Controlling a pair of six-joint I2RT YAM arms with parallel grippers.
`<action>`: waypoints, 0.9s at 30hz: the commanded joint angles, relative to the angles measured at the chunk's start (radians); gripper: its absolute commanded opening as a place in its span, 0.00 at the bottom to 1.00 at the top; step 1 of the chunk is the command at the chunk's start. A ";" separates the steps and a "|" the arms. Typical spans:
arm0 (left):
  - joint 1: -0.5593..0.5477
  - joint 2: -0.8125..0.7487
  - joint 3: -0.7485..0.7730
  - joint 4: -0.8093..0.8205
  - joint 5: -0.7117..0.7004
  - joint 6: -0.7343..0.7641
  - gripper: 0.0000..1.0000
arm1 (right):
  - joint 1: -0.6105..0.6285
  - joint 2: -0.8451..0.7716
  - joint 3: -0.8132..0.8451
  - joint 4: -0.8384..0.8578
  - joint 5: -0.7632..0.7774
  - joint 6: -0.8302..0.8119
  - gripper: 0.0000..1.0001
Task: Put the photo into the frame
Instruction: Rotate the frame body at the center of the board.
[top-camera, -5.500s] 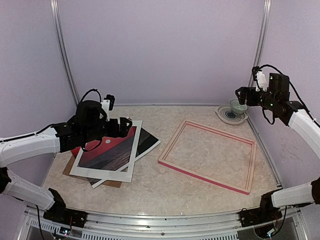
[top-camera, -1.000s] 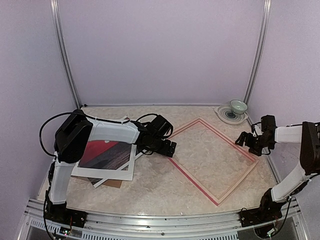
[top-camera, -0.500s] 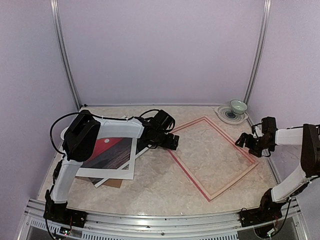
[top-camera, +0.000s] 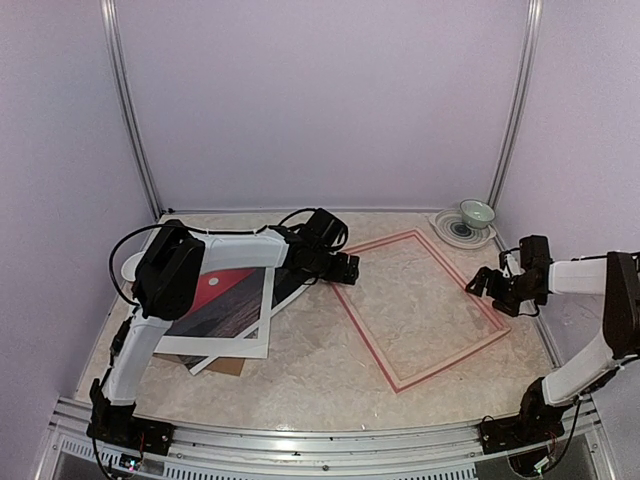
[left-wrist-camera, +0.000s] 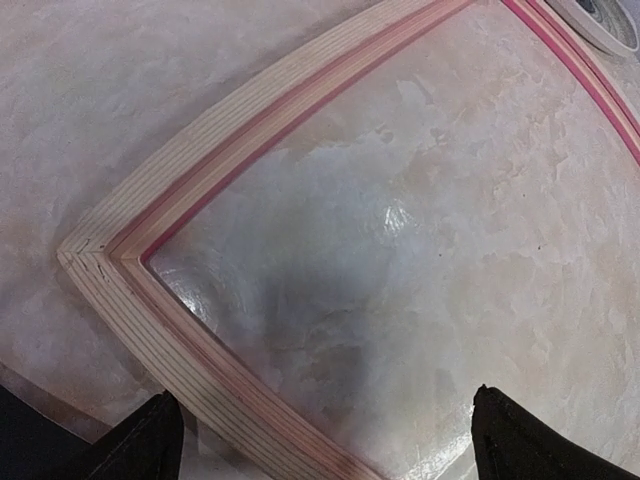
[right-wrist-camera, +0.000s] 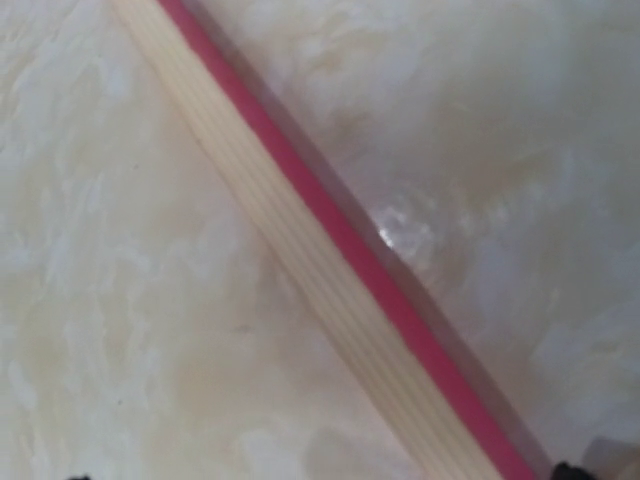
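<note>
Fingers (left-wrist-camera: 145, 445) on the left gripper (top-camera: 341, 268) stand spread wide with nothing between them. The right gripper (top-camera: 490, 283) is splayed just as wide and grasps nothing either. Both hang low over the table (top-camera: 300, 372), a pale marbled top that fills the floor of the booth.

Biggest thing on it is the frame (top-camera: 364, 336), lying flat on the right half and turned so its corners point like a diamond. Pale wood faces up, with a thin pink line running along the rails (pink shows only at the edges from where I stand). The left gripper sits at the frame's left corner. From its wrist that corner shows up and to the left, beyond the left of the two dark fingertips, one tip over the near rail, though I cannot tell whether it touches the wood. The right gripper is at the opposite side, over the right-hand rail. Its wrist view is filled by that rail running slantwise, wood on one side and pink on the other.

Off to the left lies a stack, its nearest corner close to the frame but not on it. The photo (top-camera: 215, 300) is in it, flat, under a white mat (top-camera: 215, 346). Red sky shows through the mat's window, and a darker part sticks out to the right past the mat's edge. The left arm (top-camera: 230, 250) crosses above the stack. A brown board (top-camera: 228, 367) peeks out from beneath at the near side.

In the far right corner a small plate (top-camera: 446, 233) with dark rings holds a pale green bowl (top-camera: 478, 211).
</note>
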 joint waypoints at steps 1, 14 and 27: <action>0.000 0.028 0.038 0.058 0.058 -0.016 0.99 | 0.052 -0.026 -0.037 -0.028 -0.068 0.032 0.99; 0.027 0.072 0.073 0.073 0.072 -0.028 0.99 | 0.094 -0.118 -0.101 -0.057 -0.063 0.055 0.99; 0.041 0.079 0.083 0.104 0.072 -0.017 0.99 | 0.114 -0.221 -0.149 -0.085 -0.077 0.100 0.99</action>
